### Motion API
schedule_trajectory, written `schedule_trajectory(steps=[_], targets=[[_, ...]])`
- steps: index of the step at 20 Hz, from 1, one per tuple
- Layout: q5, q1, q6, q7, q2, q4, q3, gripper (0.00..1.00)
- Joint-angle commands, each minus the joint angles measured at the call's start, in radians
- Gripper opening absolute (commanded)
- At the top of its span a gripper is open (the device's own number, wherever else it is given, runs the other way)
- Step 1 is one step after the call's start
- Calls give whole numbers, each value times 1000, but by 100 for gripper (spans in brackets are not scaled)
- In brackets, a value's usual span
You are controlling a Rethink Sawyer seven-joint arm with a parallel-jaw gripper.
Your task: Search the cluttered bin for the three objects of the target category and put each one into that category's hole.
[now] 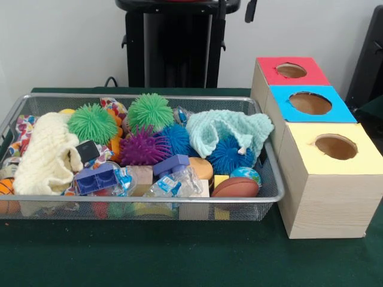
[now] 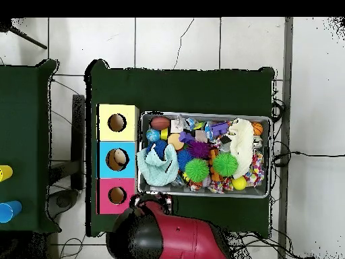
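I see the bin [image 1: 272, 197] lying on the green counter [image 1: 179, 257], long axis side to side in the front view, just beside three boxes in a row. Two polka-dot cloth pieces [image 1: 25, 127] [image 1: 114, 107] peek out along its edges. The yellow box's hole [image 1: 336, 146] faces up. I cannot tell the tool's state.

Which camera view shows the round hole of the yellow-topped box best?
The overhead view shows it best: looking straight down, the hole appears as a full circle in the yellow top, with nothing over it. The front view shows the same hole only at a slant, flattened to an oval, with just its dark inner edge visible.
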Motion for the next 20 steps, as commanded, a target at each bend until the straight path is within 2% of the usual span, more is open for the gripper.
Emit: schedule_trajectory(steps=[1, 5, 6, 14, 20], targets=[[-84, -62, -79, 69, 98, -115, 17, 100], [-81, -108, -105, 66, 110, -98, 27, 100], [-94, -100, -135, 78, 117, -76, 25, 100], [-135, -170, -186, 47, 145, -77, 47, 100], [-154, -236, -269, 63, 193, -57, 61, 100]])
